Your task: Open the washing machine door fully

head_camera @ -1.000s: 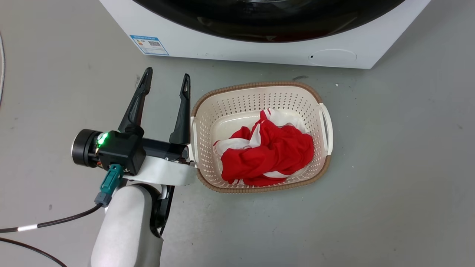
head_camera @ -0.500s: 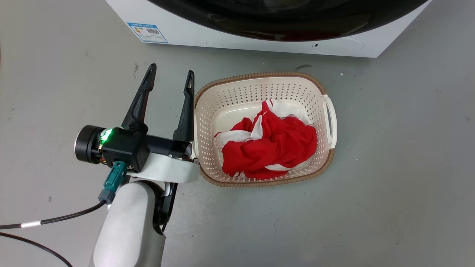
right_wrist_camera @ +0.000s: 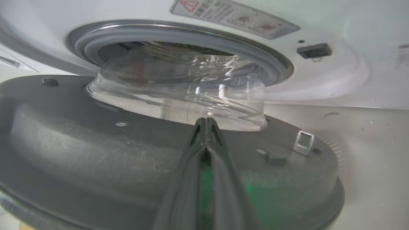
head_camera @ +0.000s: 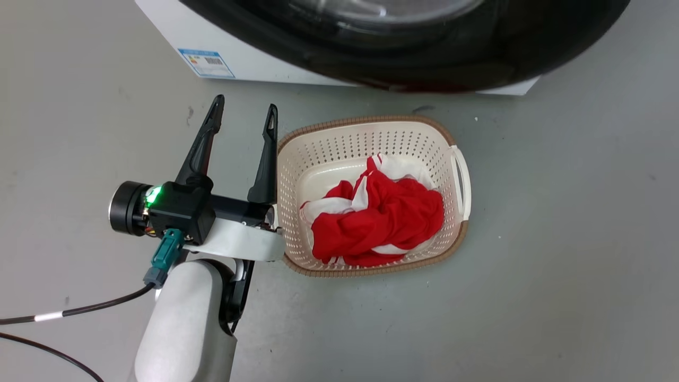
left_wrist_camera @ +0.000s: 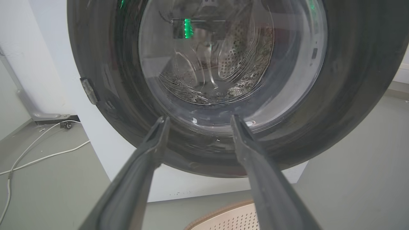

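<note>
The washing machine (head_camera: 249, 61) stands white at the top of the head view. Its door (head_camera: 424, 58), a glossy black disc with a clear glass centre, hangs partly swung out over the floor. My left gripper (head_camera: 244, 106) is open and holds nothing, just left of the basket. In the left wrist view it (left_wrist_camera: 198, 118) points at the door's outer face (left_wrist_camera: 351, 80). In the right wrist view my right gripper (right_wrist_camera: 206, 121) is shut, its tips on the door's grey inner face (right_wrist_camera: 96, 159) beneath the glass bowl (right_wrist_camera: 179, 95), which sits half out of the grey gasket (right_wrist_camera: 179, 32).
A cream perforated basket (head_camera: 366, 123) with red and white cloth (head_camera: 382, 217) sits on the floor before the machine, under the door's lower edge. A black cable (head_camera: 79, 310) trails from my left arm. White cables (left_wrist_camera: 38, 158) lie on the floor left of the machine.
The door has swung outward from the machine and now covers the round cap low on the front. The head camera shifted slightly. My left gripper has stayed open beside the basket.
</note>
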You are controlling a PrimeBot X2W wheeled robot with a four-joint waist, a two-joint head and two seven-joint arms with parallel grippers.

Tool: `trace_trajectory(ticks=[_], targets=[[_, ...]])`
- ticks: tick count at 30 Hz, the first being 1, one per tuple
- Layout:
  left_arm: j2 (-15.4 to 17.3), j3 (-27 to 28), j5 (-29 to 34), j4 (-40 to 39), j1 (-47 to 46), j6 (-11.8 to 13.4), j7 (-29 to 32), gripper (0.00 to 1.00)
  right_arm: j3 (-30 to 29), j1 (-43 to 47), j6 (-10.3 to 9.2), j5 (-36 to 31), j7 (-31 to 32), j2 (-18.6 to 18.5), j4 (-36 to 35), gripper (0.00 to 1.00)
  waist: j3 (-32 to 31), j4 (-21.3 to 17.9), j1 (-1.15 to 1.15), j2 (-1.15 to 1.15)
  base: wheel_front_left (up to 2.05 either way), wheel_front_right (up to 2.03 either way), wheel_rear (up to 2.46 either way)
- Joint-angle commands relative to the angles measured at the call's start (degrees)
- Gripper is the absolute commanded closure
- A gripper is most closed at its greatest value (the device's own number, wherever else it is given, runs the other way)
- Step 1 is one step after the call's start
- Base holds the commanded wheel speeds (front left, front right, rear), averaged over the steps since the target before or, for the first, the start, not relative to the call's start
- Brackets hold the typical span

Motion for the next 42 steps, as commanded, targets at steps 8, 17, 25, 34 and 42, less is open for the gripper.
trace_trajectory(ticks=[8, 17, 25, 34, 42], targets=[[-0.04, 0.11, 0.22, 1.98, 3.66, -0.64, -0.15, 0.00, -0.50, 10.61, 0.01, 3.64, 5.47, 4.08, -3.07, 1.00, -8.67, -0.66, 0.00, 0.00, 0.00, 0.00, 0.00], [0.15, 1.07, 0.85, 3.48, 8.88, -1.75, -0.15, 0.00, -0.37, 22.02, 0.01, 6.56, 10.06, 7.66, -8.51, 1.00, -16.86, -0.39, 0.00, 0.00, 0.00, 0.00, 0.00], [0.24, 1.44, 1.09, 4.09, 12.19, -2.28, -0.15, 0.00, 1.19, 30.74, 0.01, 8.44, 11.83, 10.36, -14.57, 1.00, -20.88, -0.12, 0.00, 0.00, 0.00, 0.00, 0.00], [0.15, 1.62, 0.72, 4.53, 14.49, -2.44, -0.14, 0.00, 6.99, 40.42, 0.01, 16.22, 13.41, 11.53, -22.14, 1.00, -23.85, 0.63, 0.00, 0.00, 0.00, 0.00, 0.00], [0.07, 1.72, 0.65, 4.48, 15.19, -2.70, -0.15, 0.00, 16.58, 45.35, 0.01, 25.44, 8.76, 11.36, -25.93, 1.00, -24.69, 0.92, 0.00, 0.00, 0.00, 0.00, 0.00]])
